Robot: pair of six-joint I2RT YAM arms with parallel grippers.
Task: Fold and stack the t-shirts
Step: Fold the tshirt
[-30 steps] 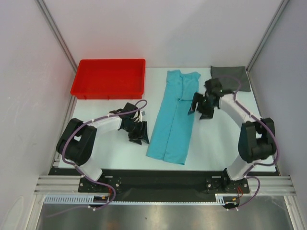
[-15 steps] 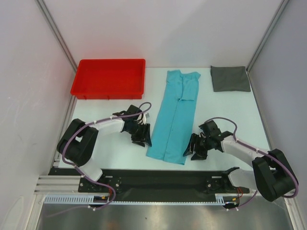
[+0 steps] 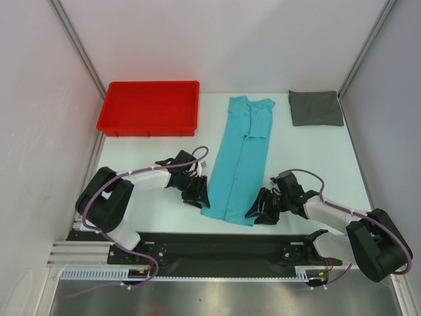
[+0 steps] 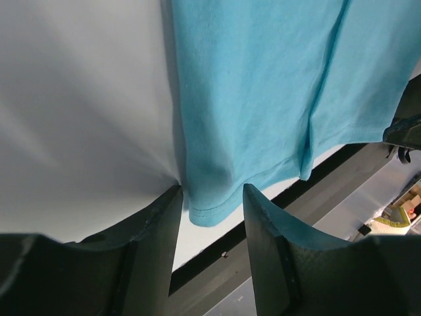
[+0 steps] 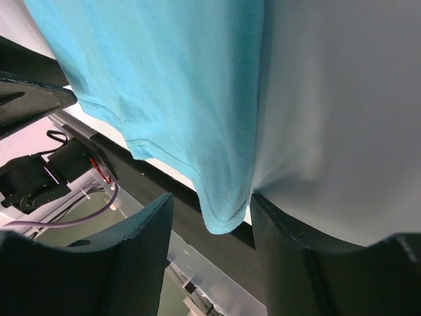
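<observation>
Left end effector [image 3: 196, 194] sits low on the bench [image 3: 309, 158] at the near left corner of the turquoise t-shirt [image 3: 240, 161]; right end effector [image 3: 260, 209] sits low at its near right corner. The turquoise t-shirt is folded into a long narrow strip that runs from near the bench's front edge towards the back, collar end far, with a sleeve folded on top there. Overhead view does not settle the jaws: both heads read as dark lumps against the cloth edge. Left wrist view does. Jaws are apart, moderately wide, and the hemmed corner of the turquoise t-shirt [image 4: 263, 99] lies in the gap, with one finger [image 4: 154, 224] right at the cloth's side edge and nothing pinched. Right wrist view is much the same: jaws apart, the other hemmed corner [image 5: 164, 79] lying between them, not clamped. Only the overhead shows the rest. The dark grey t-shirt [image 3: 316, 108], a small folded rectangle, is at the far right corner of the bench, well apart from the turquoise one. The red tray [image 3: 150, 84] is at the far left.
</observation>
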